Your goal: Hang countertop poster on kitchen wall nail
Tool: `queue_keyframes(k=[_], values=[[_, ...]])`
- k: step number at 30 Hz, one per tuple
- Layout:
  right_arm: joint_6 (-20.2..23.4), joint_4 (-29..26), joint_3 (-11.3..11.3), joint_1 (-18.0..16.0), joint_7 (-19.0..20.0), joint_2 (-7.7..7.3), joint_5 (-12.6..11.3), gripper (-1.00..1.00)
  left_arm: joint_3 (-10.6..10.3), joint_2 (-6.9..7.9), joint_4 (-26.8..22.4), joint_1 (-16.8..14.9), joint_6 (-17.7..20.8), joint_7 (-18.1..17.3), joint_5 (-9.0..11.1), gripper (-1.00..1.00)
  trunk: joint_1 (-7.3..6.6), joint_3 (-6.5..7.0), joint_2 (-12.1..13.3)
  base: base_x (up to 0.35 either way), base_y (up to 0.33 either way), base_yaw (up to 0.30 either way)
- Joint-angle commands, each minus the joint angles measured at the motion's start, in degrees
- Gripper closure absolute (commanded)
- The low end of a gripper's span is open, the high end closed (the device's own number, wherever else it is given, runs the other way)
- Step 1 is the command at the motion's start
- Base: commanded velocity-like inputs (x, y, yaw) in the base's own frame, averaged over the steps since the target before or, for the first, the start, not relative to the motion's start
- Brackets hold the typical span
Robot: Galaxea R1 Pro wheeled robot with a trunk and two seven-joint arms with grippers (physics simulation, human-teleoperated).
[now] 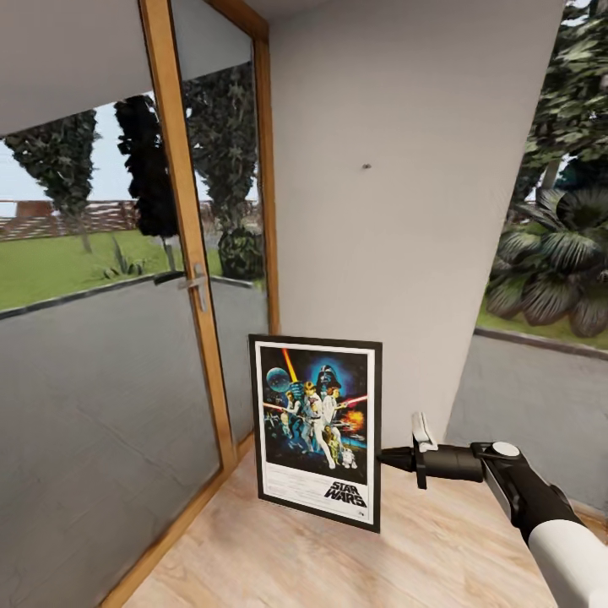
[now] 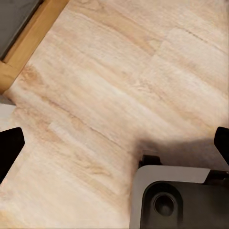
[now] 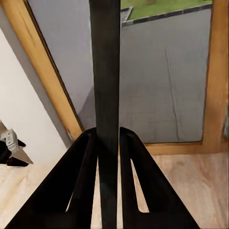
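Head view: the poster [image 1: 317, 431] is held upright above the wooden floor [image 1: 279, 557], in front of a plain light-grey wall [image 1: 405, 211]. The right gripper [image 1: 390, 458] grips its right edge from the side. The printed face is fully readable: figures on dark blue, white border, black frame, logo at the bottom. A wall nail [image 1: 366, 165] appears as a dark speck on the wall, well above the poster and clear of it. A wood-framed glass door [image 1: 190, 253] stands to the left of the wall; trees and lawn lie beyond it.

Right wrist view: the poster [image 3: 105, 95] is seen edge-on as a dark vertical strip, so none of its print can be read. The two black fingers [image 3: 76, 186] of the right gripper [image 3: 109, 136] are pressed against it from both sides; the jaws are pinching the frame. The wooden door frame [image 3: 38, 71] and grey ground outside lie behind.

Left wrist view: the left gripper [image 2: 117, 143] points down at the floor [image 2: 105, 86]. Its two dark fingertips [image 2: 8, 148] sit at opposite edges of the picture, each cut off by the border; the jaws are spread wide with nothing between them. Part of the robot's base [image 2: 171, 198] is visible below, also cut off. A strip of wooden door frame [image 2: 28, 38] crosses one corner.
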Motion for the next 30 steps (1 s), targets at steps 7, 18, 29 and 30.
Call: queue_keyframes(k=[7,18,29,30], values=[[0.22,0.04,-0.08,-0.07,0.34,0.03,-0.01,1.00,0.11,-0.01,0.04,0.00,-0.17,-0.05,0.03,-1.00,0.05,0.14,-0.03,0.274,0.257,-0.250],[0.22,0.10,-0.09,-0.05,0.34,0.03,-0.08,1.00,0.15,-0.01,0.04,0.00,-0.17,-0.05,0.03,-1.00,0.05,0.16,-0.03,0.271,0.258,-0.021],[0.38,0.12,-0.11,-0.07,0.35,0.03,-0.09,1.00,0.15,-0.01,0.04,0.00,-0.17,-0.05,0.03,-1.00,0.05,0.38,-0.03,0.271,0.258,-0.194],[0.40,0.12,-0.12,-0.07,0.34,0.03,-0.09,1.00,0.15,-0.01,0.04,0.00,-0.17,-0.05,0.03,-1.00,0.05,0.42,-0.03,0.271,0.258,-0.285]])
